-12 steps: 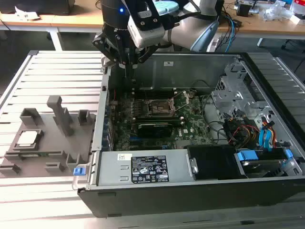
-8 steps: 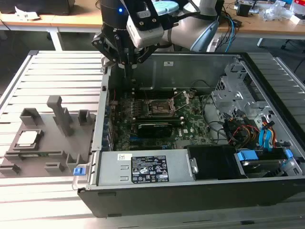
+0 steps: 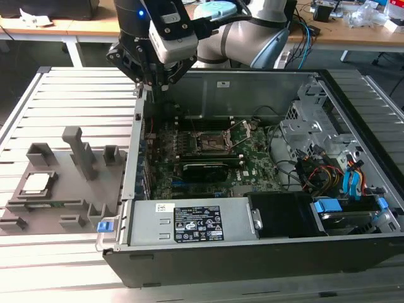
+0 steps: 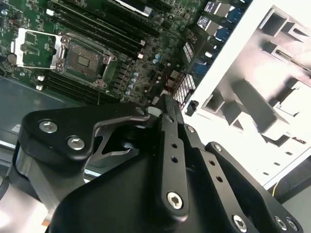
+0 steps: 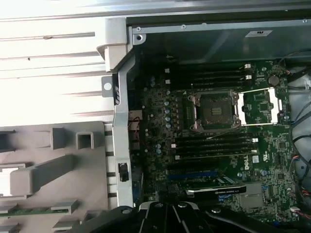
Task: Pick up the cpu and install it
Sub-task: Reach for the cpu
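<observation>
My black two-fingered gripper [image 3: 154, 81] hung in the upper left of the exterior view, over the rear corner of the open dark grey metal computer case [image 3: 252, 88], where the case's wall on the exterior view's left met the slatted aluminium table [image 3: 76, 95]. My fingers were drawn together, and I could see nothing between them. The cpu [image 3: 36, 184], a small flat square chip with a pale silver-grey top, lay flat in a recess of the grey plastic fixture plate [image 3: 76, 189], in the lower left of the exterior view. It sat outside the case and well apart from me, with the plate's upright grey blocks [image 3: 79, 151] standing between us. Inside the case, near the middle of the exterior view, the green motherboard [image 3: 252, 164] lay flat with its dark square socket [image 3: 211, 142] bare. The socket's metal frame [image 3: 246, 128] was swung open toward the exterior view's right. Both wrist views showed that same socket [image 5: 214, 109] uncovered, with rows of dark memory slots [image 5: 214, 145] running alongside it. A black expansion card [image 3: 205, 169] sat just beside the socket toward the front of the case, and a grey metal box with a white label [image 3: 196, 224] spanned the near side
</observation>
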`<state>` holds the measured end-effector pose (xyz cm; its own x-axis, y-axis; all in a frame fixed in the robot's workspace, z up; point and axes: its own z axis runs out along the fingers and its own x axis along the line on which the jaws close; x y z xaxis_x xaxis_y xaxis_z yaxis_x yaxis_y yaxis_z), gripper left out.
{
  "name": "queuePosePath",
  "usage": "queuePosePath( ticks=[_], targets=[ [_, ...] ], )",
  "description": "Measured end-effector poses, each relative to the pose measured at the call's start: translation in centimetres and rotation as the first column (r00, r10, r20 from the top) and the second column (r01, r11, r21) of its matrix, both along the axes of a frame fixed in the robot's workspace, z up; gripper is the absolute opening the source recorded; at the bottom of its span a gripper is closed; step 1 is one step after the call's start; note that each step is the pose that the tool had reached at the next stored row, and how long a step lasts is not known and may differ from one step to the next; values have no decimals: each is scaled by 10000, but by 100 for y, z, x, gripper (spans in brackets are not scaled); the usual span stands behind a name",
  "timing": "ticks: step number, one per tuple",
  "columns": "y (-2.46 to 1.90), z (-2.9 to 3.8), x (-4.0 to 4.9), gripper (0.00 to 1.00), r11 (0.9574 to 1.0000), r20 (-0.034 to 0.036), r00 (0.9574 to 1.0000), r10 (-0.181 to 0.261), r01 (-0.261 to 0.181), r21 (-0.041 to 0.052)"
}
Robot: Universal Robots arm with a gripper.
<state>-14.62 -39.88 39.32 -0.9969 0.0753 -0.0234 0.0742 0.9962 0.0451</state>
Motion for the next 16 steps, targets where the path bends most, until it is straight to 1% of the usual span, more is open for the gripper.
queuePosePath(
  ticks=[6,8,11,16],
  targets=[
    [0,0,-125,11,10000,-1,10000,0,0,0],
    [0,0,-184,11,10000,-1,10000,0,0,0],
    [0,0,-302,11,10000,0,10000,0,0,0],
    [0,0,-402,11,10000,0,10000,1,-1,-1]
  ],
)
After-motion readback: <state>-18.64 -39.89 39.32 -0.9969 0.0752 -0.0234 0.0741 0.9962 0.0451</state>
